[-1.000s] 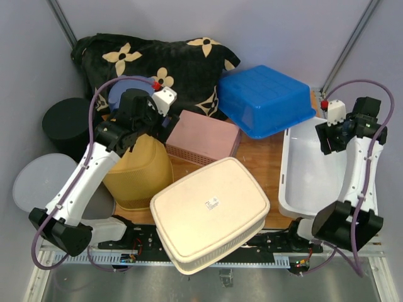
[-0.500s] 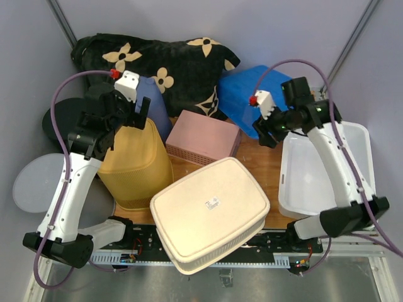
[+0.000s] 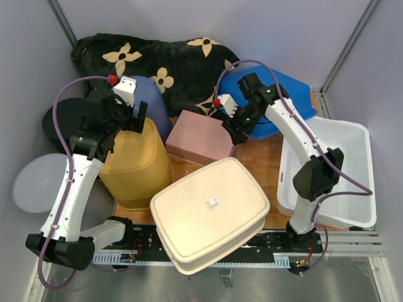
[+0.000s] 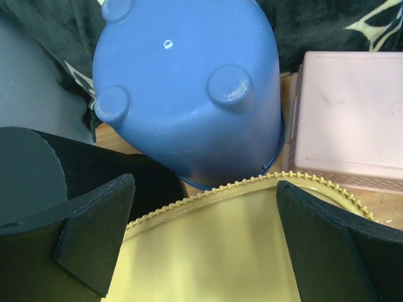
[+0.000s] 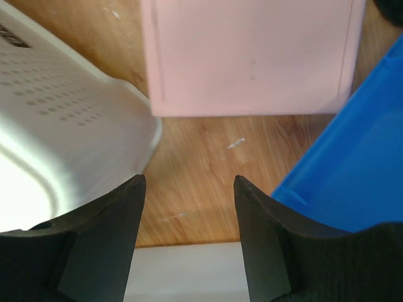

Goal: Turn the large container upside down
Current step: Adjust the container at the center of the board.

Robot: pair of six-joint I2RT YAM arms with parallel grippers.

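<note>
Cream container point(image 3: 211, 214), yellow basket point(image 3: 135, 167), pink box point(image 3: 201, 136), blue tub point(image 3: 297, 93), black blanket point(image 3: 182, 69) with cream flowers.

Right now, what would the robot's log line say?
left gripper: open, above yellow basket | right gripper: open, above table by pink box | held: nothing | large cream container: bottom up

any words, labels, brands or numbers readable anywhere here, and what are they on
No text can be read in any view.
White sticker on the cream container: dark print, too small to read.
Black blanket: cream flower pattern only, no letters.
Both wrist views: no writing visible.
</note>
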